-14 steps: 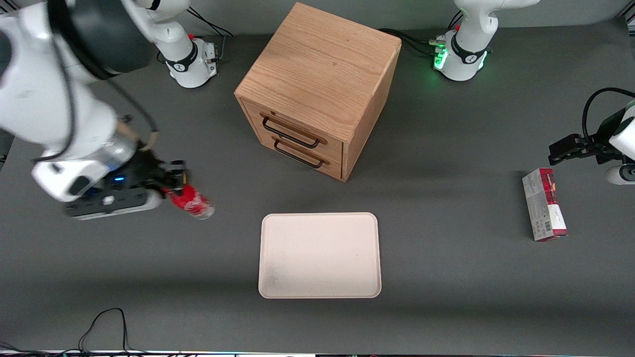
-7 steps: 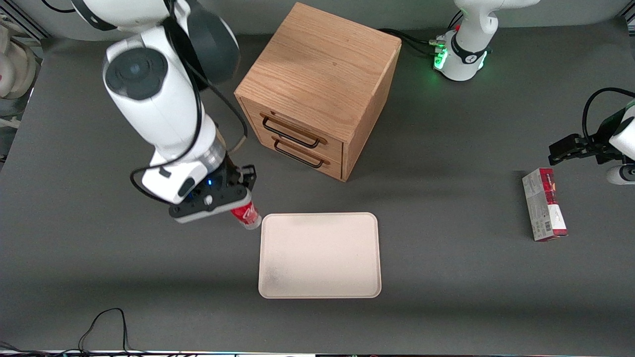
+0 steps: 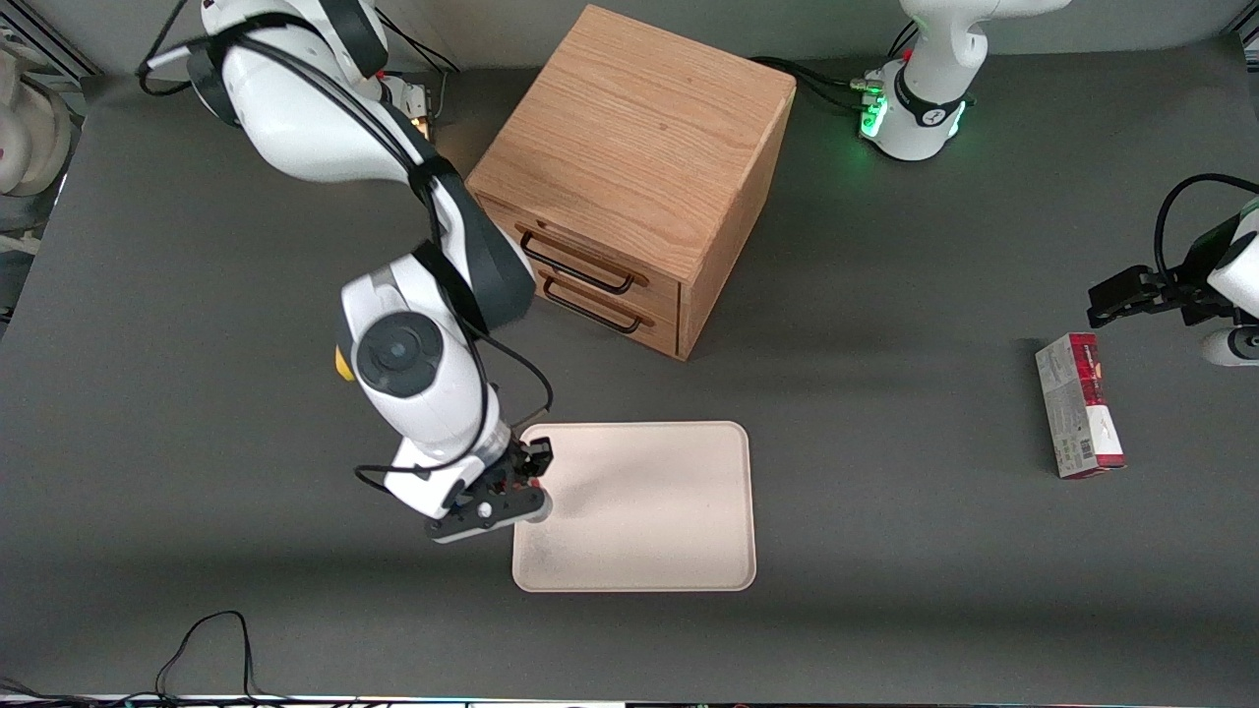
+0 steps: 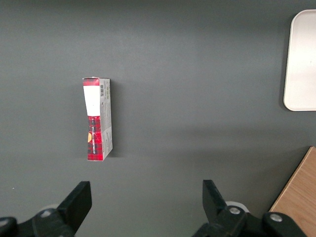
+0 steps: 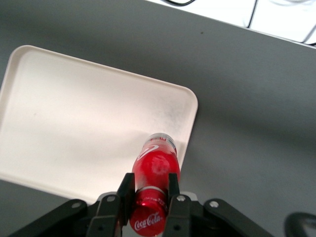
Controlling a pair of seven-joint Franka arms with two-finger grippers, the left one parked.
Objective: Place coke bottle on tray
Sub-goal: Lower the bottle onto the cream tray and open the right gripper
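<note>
Coke bottle (image 5: 155,190) sits clamped between my gripper's (image 5: 149,191) two fingers, which are closed on it just below the red cap. I judge the hold secure: a finger (image 5: 124,193) presses the neck on each side and the body hangs free beneath. Its long axis runs straight out from the jaws, cap toward the wrist and clear base pointing down at the tray (image 5: 74,123).

In the wrist view the base lies just inside the tray's rim, close to one rounded corner, so only a narrow margin of tray separates it from bare table. In the front view the gripper (image 3: 526,487) hovers over the tray's (image 3: 649,511) edge at the working arm's end, about midway along that edge; the bottle itself is largely hidden there by the gripper body. I cannot tell how high the base hangs above the surface.

The relation that matters: the bottle is over the tray, but barely. My judgement is that a release here risks the base catching the low rim and tipping outward. Open tray stretches from the bottle toward the parked arm's end, all of it bare, so shifting inward before lowering costs nothing.

Nearby items pose no obstruction. The wooden drawer cabinet (image 3: 629,182) stands farther from the front camera than the tray, well apart from it. The red-and-grey carton (image 3: 1079,405) lies toward the parked arm's end of the table, well apart.
</note>
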